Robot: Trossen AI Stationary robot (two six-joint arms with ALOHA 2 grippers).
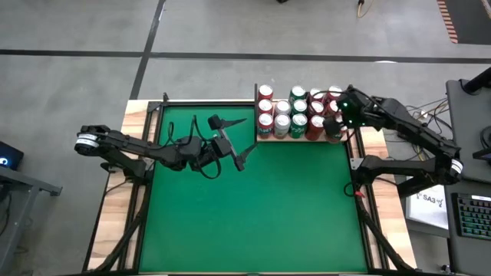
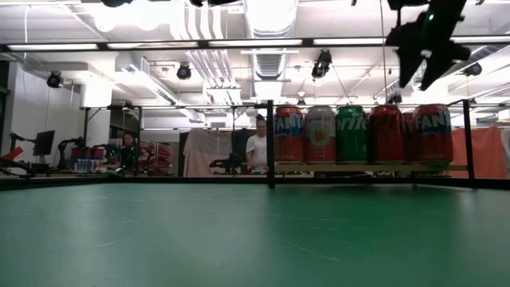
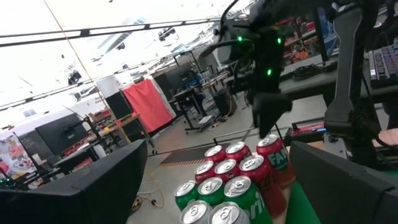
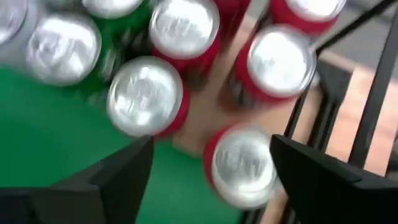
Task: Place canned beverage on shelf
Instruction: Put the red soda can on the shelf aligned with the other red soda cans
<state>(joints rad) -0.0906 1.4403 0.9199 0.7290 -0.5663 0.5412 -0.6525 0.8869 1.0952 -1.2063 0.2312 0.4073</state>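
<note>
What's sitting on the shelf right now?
The shelf holds a packed cluster of upright red and green cans. The right gripper, open, hovers over its right end and hides the cans there, so a full count isn't possible. Bare wood shows between some cans.

Cans [image 1: 295, 115] stand clustered on the shelf [image 1: 258, 139].

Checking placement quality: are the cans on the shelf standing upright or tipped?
Upright. The cans stand side by side on the shelf in the low view; the high view shows their round tops.
</note>
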